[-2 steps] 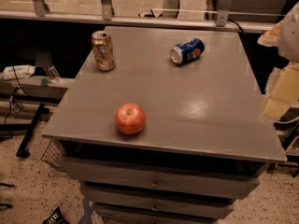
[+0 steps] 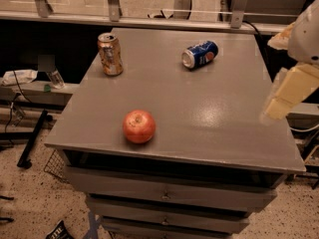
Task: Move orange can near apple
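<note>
Evidently the task stood at its first step, the reach. The gripper (image 2: pixel 286 93) hung at the right edge of the view, over the table's (image 2: pixel 199 128) right side. It was open. A can (image 2: pixel 110 54) stood upright near the far left corner, well apart from the apple (image 2: pixel 139 126) by the front edge. The next move probably called for crossing left to the blue can (image 2: pixel 200 54) lying on its side, to take the can round its body. The table was grey and faintly glossy, with drawers (image 2: pixel 164 195) below. Cables (image 2: pixel 15 114) trailed at the left over a speckled floor (image 2: pixel 30 203).
</note>
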`<action>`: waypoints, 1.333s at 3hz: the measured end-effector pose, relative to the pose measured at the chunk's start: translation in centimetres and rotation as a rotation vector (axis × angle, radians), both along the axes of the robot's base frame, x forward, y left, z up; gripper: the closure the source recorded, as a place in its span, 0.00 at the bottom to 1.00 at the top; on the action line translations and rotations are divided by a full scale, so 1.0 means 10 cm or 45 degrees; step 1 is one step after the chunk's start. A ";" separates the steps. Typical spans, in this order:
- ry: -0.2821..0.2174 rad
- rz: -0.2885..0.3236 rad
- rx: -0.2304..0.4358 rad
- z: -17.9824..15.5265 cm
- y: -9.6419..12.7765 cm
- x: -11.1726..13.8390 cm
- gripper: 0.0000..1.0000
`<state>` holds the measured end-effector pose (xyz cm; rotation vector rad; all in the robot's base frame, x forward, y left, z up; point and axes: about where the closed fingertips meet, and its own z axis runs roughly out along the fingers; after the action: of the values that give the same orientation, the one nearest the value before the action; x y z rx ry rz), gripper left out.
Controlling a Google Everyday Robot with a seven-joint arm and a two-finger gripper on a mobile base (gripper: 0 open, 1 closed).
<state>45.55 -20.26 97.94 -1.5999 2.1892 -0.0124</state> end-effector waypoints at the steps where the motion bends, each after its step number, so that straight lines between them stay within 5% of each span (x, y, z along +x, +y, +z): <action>1: -0.054 -0.068 0.304 0.02 0.20 0.58 0.00; 2: -0.135 -0.111 0.578 0.13 0.44 1.22 0.00; 4: -0.155 -0.119 0.623 0.15 0.48 1.34 0.00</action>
<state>58.99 -15.48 99.48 -1.1906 1.9739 0.3600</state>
